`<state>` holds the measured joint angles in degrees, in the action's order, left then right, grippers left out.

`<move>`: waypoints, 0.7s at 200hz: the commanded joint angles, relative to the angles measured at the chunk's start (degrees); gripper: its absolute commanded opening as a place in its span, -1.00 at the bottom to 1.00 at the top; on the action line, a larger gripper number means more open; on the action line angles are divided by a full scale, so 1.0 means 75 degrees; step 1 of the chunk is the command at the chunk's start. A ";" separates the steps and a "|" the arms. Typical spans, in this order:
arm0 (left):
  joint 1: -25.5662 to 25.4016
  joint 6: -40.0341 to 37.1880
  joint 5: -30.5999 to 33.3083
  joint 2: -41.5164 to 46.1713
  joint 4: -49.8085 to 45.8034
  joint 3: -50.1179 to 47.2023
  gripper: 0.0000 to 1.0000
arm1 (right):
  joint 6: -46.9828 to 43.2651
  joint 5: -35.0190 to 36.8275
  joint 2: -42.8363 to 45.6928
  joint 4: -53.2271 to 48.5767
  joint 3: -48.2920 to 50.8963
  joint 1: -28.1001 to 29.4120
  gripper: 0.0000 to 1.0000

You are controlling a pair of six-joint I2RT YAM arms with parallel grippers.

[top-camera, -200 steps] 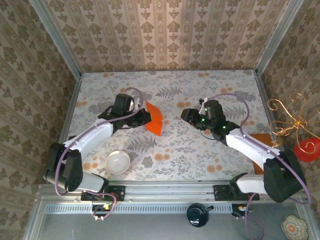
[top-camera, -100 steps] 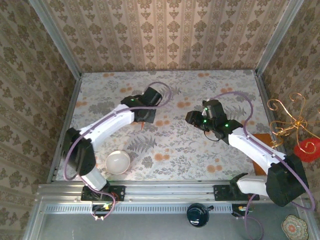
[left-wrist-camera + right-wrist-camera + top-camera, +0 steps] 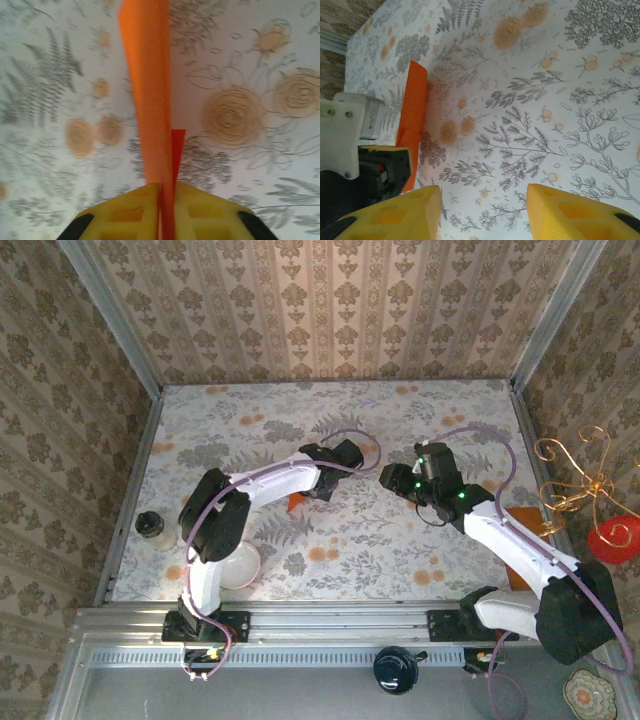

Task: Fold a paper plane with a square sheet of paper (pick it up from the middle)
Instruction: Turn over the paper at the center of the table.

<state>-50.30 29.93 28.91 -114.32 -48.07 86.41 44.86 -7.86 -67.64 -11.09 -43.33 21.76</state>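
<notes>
Orange paper [image 3: 149,85] in left pincer [image 3: 163,194]

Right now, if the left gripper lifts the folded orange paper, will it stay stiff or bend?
Probably fairly stiff along its length: the folded orange paper stands straight out from the left gripper, layers doubled. It looks thin, so likely very light and easily creased. Its smooth faces might slip from a loose pinch.
</notes>
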 commanded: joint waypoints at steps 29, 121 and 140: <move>0.0358 0.1391 -0.2938 0.0359 0.1617 -0.0854 -0.37 | -0.0317 -0.0269 -0.0058 -0.0342 0.0082 -0.0061 0.01; 0.1587 0.1576 -0.4340 0.2850 0.3055 -0.2715 0.25 | -0.0661 -0.0984 -0.1854 -0.0260 -0.0867 0.0628 -0.02; 0.2106 0.1515 -0.4299 0.3512 0.3140 -0.3214 0.41 | -0.0641 -0.1048 -0.2677 -0.0111 -0.1447 0.1066 -0.04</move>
<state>-38.41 41.78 -2.70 -92.95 -25.61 66.35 41.04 -13.56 -81.93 -12.51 -49.58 26.44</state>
